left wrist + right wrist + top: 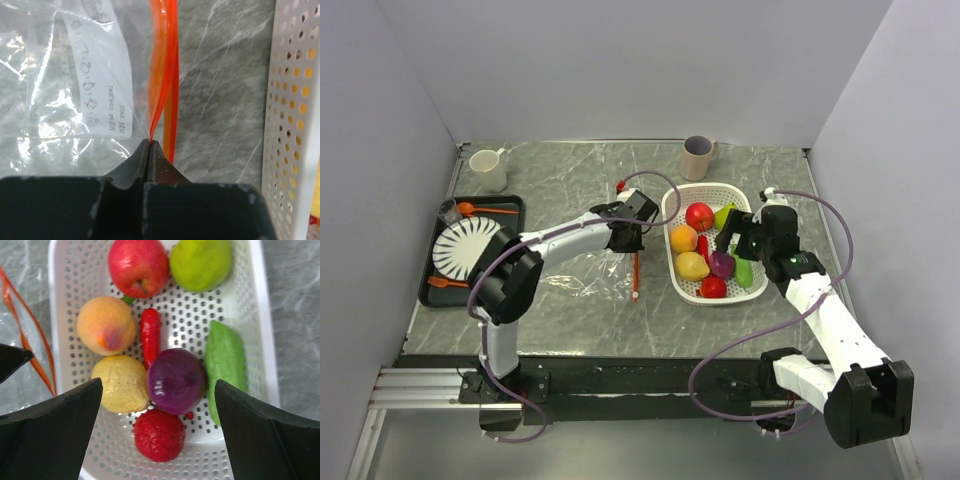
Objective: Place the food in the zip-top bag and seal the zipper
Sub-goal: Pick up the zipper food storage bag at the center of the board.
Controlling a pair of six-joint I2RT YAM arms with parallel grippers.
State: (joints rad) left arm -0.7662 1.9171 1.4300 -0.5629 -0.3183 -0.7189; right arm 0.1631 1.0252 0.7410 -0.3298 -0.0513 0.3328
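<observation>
Orange-red, the zipper (162, 75) runs straight up from our left gripper (151, 145), whose fingers are pressed together on the strip's middle. In the wrist view we see its layers fan apart a little above the pinch. The bag (65, 75) lies flat on the marble table (570, 170) to the left of the strip, clear and crinkled, with a white label. From above we find it between the tray (512, 225) and the basket (670, 215), its zipper edge toward the basket but apart from it. All the food we can see lies in the basket. An apple (138, 266) and a pear (200, 262) are at the far end. Nearer lie a peach (106, 326), a chili (150, 335), a lemon (121, 383), an onion (176, 381) and a red berry (159, 435), with a long green piece (226, 365) by the right wall. Our right gripper (157, 384) hangs over the basket with fingers spread wide, lemon and onion between them; we cannot tell whether they touch anything. On the tray sit a plate (460, 248), a spoon (470, 209) and a fork (442, 283). A white mug (488, 170) and a beige mug (698, 157) stand along the far edge.
</observation>
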